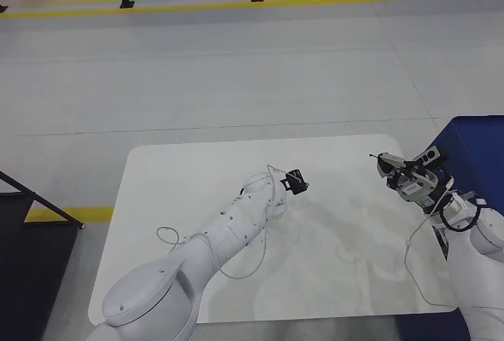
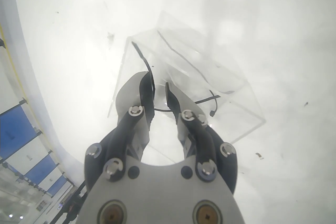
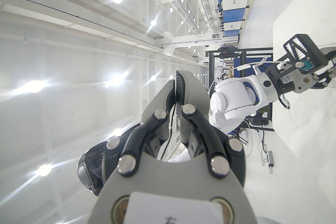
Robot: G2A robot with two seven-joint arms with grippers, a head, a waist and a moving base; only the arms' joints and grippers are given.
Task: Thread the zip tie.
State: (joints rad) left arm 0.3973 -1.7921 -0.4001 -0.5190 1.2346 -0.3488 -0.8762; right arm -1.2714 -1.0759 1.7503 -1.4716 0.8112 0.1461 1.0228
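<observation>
Tabletop (image 1: 175, 196): white with rounded corners, takes up the lower middle of the top view; a blue panel (image 1: 490, 153) adjoins it at the right edge of the frame
Left tool (image 1: 297, 182): at the centre of the top view, over the middle of the tabletop, pointing mostly downward
Left tool, wrist view (image 2: 158, 83): hangs above a clear box, tips aimed down at it
Left tool state: released; the fingers (image 2: 147, 93) stand apart by a narrow gap, pale tabletop visible between the pads
Zip tie (image 2: 143, 59): black, lies along the inner face of one left-tool finger and pokes out past its tip in a slight curve, thin end free over the box; cannot tell whether the far pad touches it
Clear box (image 2: 231, 114): transparent walls, sits on the tabletop right under the left tool
Loose ties in box: one long straight tie (image 2: 181, 55) lies diagonally inside; one curled tie (image 2: 210, 99) lies nearer the tool, with a small head at its end
Right tool (image 1: 388, 164): right of centre in the top view, near the tabletop's right edge, well apart from the left tool, pointing toward the left of the frame
Right tool state: clenched, pads meeting at the tips in its own wrist view (image 3: 175, 80), grasping a thin black strip (image 3: 168, 128) that runs down between the fingers
Strip end: in the top view a thin dark tip (image 1: 373, 157) sticks out beyond the right tool toward the left tool
Specks (image 2: 305, 103): a few small dark bits scattered on the tabletop around the box
</observation>
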